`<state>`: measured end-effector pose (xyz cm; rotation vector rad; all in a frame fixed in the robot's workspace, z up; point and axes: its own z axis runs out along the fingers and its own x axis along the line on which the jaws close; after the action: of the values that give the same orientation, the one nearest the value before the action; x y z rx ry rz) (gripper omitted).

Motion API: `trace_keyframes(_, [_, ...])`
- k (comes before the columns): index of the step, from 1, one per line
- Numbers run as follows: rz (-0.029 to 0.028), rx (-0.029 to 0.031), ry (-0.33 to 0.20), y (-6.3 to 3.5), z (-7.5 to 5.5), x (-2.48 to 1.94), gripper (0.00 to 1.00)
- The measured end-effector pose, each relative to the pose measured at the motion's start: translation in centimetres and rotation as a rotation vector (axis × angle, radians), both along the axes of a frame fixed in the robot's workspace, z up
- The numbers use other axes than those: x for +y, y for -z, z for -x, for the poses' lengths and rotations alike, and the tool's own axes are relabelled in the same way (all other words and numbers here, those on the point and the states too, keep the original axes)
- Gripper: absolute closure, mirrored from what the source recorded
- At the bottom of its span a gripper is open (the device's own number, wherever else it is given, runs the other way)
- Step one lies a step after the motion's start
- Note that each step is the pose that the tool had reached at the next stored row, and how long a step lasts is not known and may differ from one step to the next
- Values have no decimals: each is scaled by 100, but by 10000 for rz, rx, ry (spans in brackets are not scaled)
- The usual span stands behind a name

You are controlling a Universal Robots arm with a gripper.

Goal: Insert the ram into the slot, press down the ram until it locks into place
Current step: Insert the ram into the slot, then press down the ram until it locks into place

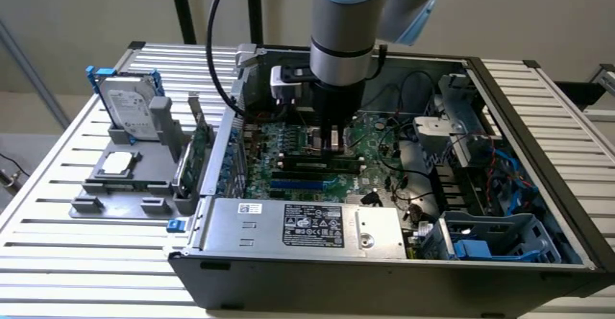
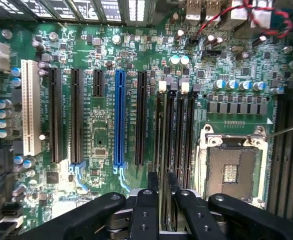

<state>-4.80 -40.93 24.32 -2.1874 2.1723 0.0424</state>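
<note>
My gripper (image 2: 162,184) (image 1: 332,143) reaches straight down into the open computer case, over the motherboard (image 2: 101,145). Its black fingers (image 2: 144,205) stand close together, shut on the ram (image 2: 163,207). The ram is seen edge-on as a thin strip between them. It lines up lengthwise with the black memory slots (image 2: 176,130), a group of parallel slots with pale end clips (image 2: 162,86), next to the CPU socket. In the exterior view these slots (image 1: 317,165) lie just under the fingertips. I cannot tell whether the ram touches a slot.
A blue slot (image 2: 119,120), black expansion slots (image 2: 76,115) and a white slot (image 2: 30,107) lie beside the memory slots. The metal CPU socket (image 2: 231,170) sits on the other side. The power supply (image 1: 298,225), case walls, cables (image 1: 413,182) and a hard drive (image 1: 129,106) surround the work area.
</note>
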Motion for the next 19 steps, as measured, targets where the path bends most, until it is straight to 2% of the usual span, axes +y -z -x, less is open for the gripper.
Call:
trace_keyframes(3, [1,9,0,-83,0,0,79])
trace_keyframes(6, [-2,9,0,-86,0,0,81])
trace_keyframes(7, [-2,9,0,-86,0,0,87])
trace_keyframes(8, [-1,10,0,-87,0,0,89])
trace_keyframes(19, [0,11,0,-87,0,0,89])
